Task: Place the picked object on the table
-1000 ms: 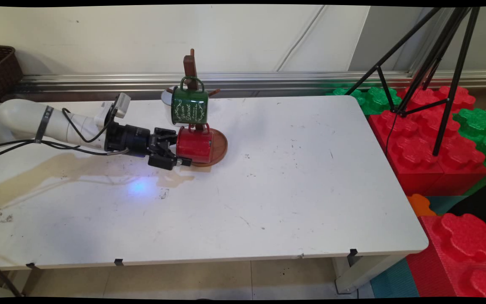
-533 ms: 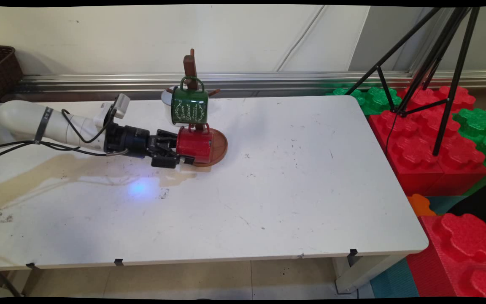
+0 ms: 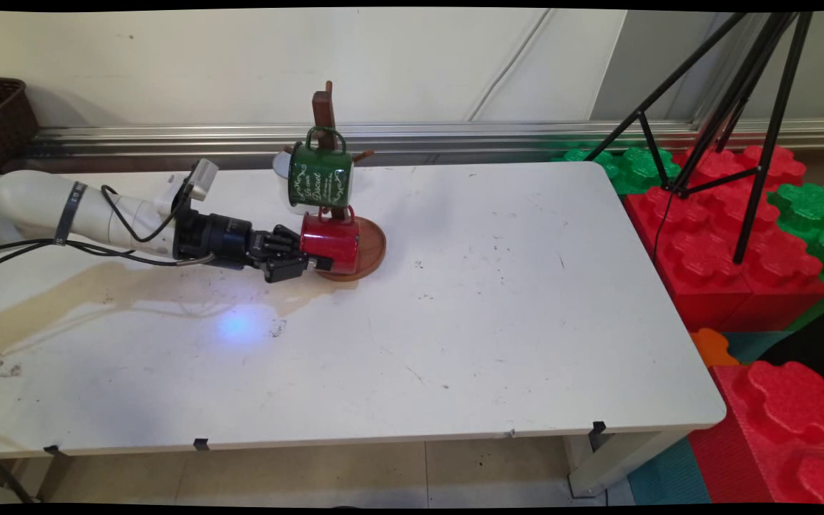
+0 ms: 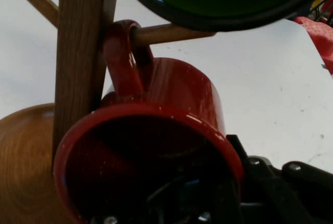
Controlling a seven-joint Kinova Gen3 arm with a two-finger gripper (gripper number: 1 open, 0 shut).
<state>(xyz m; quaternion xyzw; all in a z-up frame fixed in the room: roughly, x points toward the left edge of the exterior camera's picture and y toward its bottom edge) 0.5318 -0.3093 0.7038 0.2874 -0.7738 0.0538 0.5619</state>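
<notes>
From the left the arm reaches in low over the table (image 3: pixel 455 343), and its gripper (image 3: pixel 306 262) is at the mouth of the red mug (image 3: pixel 331 244). In the hand view one finger goes inside the mug (image 4: pixel 156 151) and the other lies along its outside wall, so the jaws look clamped on the mug's rim.

That mug hangs by its handle (image 4: pixel 124 62) on a low peg (image 4: pixel 171 33) of the wooden stand (image 3: pixel 326 118), left of the post and just above the stand's round base (image 3: pixel 373 250). The handle loop is fully threaded on the peg.

Directly above the red mug, on a higher peg of the same stand, hangs the green mug (image 3: pixel 320 177); its bottom edge sits close over the red one. Behind the stand's post something white (image 3: pixel 282 164) shows, too hidden to name.

The worry, to my eye: if the mug is pulled sideways or down with the loop on the peg, the whole stand could tip or drag. The stand looks light, so a snagged handle may topple it, green mug and all. Lifting the red mug much could knock it into the green mug's underside. The grip is only on a thin rim, so the mug might twist or slip.
</notes>
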